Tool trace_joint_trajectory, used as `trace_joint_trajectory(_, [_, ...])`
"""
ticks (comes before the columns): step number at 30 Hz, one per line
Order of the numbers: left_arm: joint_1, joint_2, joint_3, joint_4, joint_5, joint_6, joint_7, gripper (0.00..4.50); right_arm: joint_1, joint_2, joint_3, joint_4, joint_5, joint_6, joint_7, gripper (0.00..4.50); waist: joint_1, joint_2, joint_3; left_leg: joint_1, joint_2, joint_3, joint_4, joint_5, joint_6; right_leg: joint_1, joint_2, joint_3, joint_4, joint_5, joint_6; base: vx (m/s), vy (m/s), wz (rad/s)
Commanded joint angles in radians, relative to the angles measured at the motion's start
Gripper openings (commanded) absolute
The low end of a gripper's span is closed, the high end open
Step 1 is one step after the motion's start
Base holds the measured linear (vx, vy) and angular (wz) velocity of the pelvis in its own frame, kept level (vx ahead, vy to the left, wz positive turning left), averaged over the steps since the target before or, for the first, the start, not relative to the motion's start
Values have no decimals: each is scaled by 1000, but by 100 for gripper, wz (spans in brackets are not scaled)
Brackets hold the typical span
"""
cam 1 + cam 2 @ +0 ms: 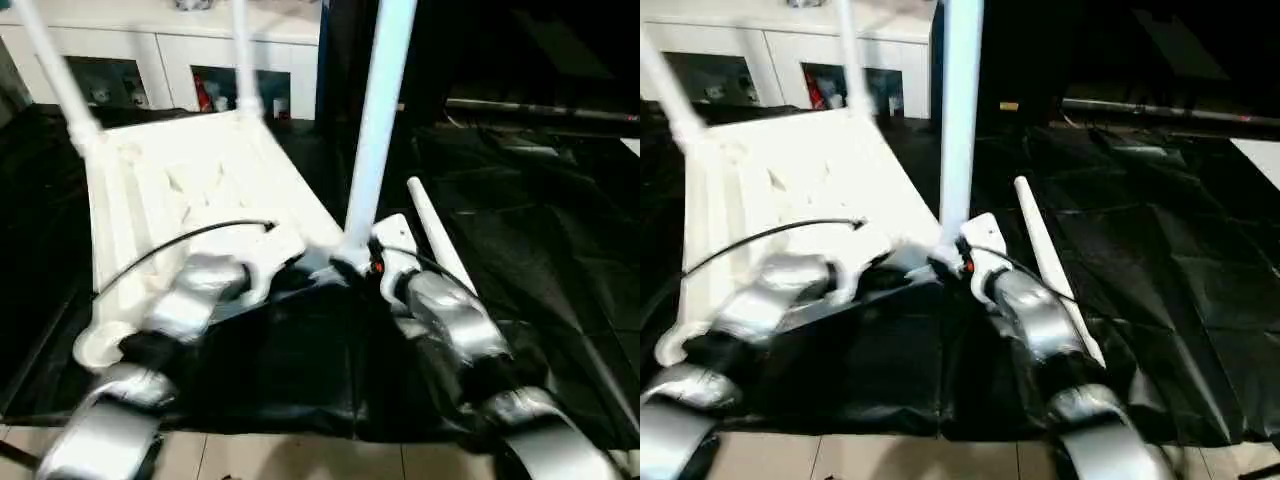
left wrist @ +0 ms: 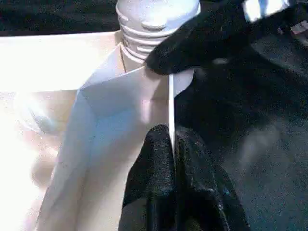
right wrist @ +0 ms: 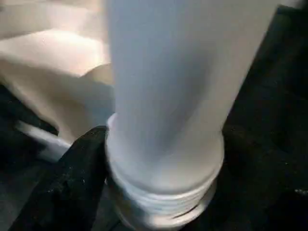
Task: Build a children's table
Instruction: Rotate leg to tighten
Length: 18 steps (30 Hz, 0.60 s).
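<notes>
Right gripper (image 1: pixel 352 262) clamps the upright white leg (image 1: pixel 375 120) at its threaded base by the upturned table top's (image 1: pixel 190 180) near corner, whose thin wall the left gripper (image 2: pixel 172 159) pinches, on black cloth (image 1: pixel 520 250) beside a loose leg (image 1: pixel 440 235).

- A large table draped in wrinkled black cloth (image 1: pixel 520 260) carries the work, its near edge ending above a pale tiled floor (image 1: pixel 300 458).
- A white plastic rectangular tabletop (image 1: pixel 180 190) lies upside down on the cloth, ribbed underside up.
- A loose white tubular leg (image 1: pixel 1050 265) lies flat on the cloth just beside the tabletop's right corner.
</notes>
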Motion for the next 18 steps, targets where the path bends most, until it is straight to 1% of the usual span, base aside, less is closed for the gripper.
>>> trace_joint_trajectory(1, [32, 0, -9, -7, -45, -21, -77, 0, 6, -25, 6, -32, 3, 0, 55, 379, 4, -3, -52, 6, 19, 3, -58, -195, 35, 39, -50, 33, -71, -48, -210, 0, 0, 0])
trace_joint_trajectory(3, [50, 37, -20, -46, -61, -15, -144, 0, 28, -72, 21, -87, 19, 16, 147, 379, 6, -1, -52, 11, 21, 4, -57, -192, 41, 37, -49, 33, -69, -27, -224, 0, 0, 0])
trace_joint_trajectory(4, [63, 62, -22, -78, -78, -1, -196, 0, 41, -107, 31, -127, 31, 26, 206, 379, 6, -2, -52, 10, 20, 5, -56, -187, 44, 37, -48, 33, -67, -16, -226, 0, 0, 0])
trace_joint_trajectory(5, [65, 66, -22, -83, -82, 2, -206, 0, 43, -113, 33, -134, 34, 28, 218, 379, 12, -2, -54, 11, 22, 5, -55, -174, 50, 41, -49, 33, -64, 8, -230, 0, 0, 0])
trace_joint_trajectory(6, [68, 71, -21, -90, -88, 9, -220, 0, 45, -122, 36, -142, 38, 30, 235, 379, 14, -2, -53, 11, 21, 7, -54, -155, 57, 40, -47, 32, -62, 36, -235, 0, 0, 0])
trace_joint_trajectory(8, [76, 83, -19, -108, -99, 26, -248, 0, 49, -136, 37, -160, 48, 41, 266, 379, 18, -4, -55, 12, 20, 9, -51, -137, 63, 40, -48, 33, -59, 60, -244, 0, 0, 0])
trace_joint_trajectory(10, [82, 89, -19, -117, -102, 33, -261, 0, 52, -139, 36, -168, 56, 47, 287, 379, 19, -7, -54, 11, 20, 10, -52, -139, 62, 41, -49, 32, -60, 47, -246, 0, 0, 0])
trace_joint_trajectory(12, [89, 92, -19, -126, -105, 38, -266, 0, 54, -140, 41, -171, 51, 50, 300, 354, 19, -6, -54, 11, 21, 9, -52, -143, 57, 41, -51, 32, -61, 31, -243, 0, 0, 0])
trace_joint_trajectory(13, [92, 93, -19, -129, -106, 40, -266, 0, 55, -137, 42, -171, 51, 55, 300, 345, 18, -9, -53, 10, 21, 9, -53, -145, 55, 41, -51, 32, -61, 26, -242, 0, 0, 0])
trace_joint_trajectory(14, [93, 93, -20, -131, -106, 41, -265, 0, 55, -136, 43, -172, 53, 58, 299, 335, 19, -8, -53, 11, 20, 9, -53, -148, 53, 40, -51, 32, -62, 15, -240, 0, 0, 0])
trace_joint_trajectory(16, [98, 92, -19, -140, -106, 48, -267, 0, 55, -131, 45, -173, 55, 59, 297, 335, 19, -9, -53, 12, 20, 9, -53, -144, 51, 41, -51, 33, -62, 12, -237, 0, 0, 0])
trace_joint_trajectory(18, [100, 92, -19, -144, -107, 52, -267, 0, 56, -127, 45, -175, 57, 62, 298, 304, 19, -8, -53, 12, 20, 9, -52, -140, 51, 40, -51, 33, -60, 18, -238, 0, 0, 0])
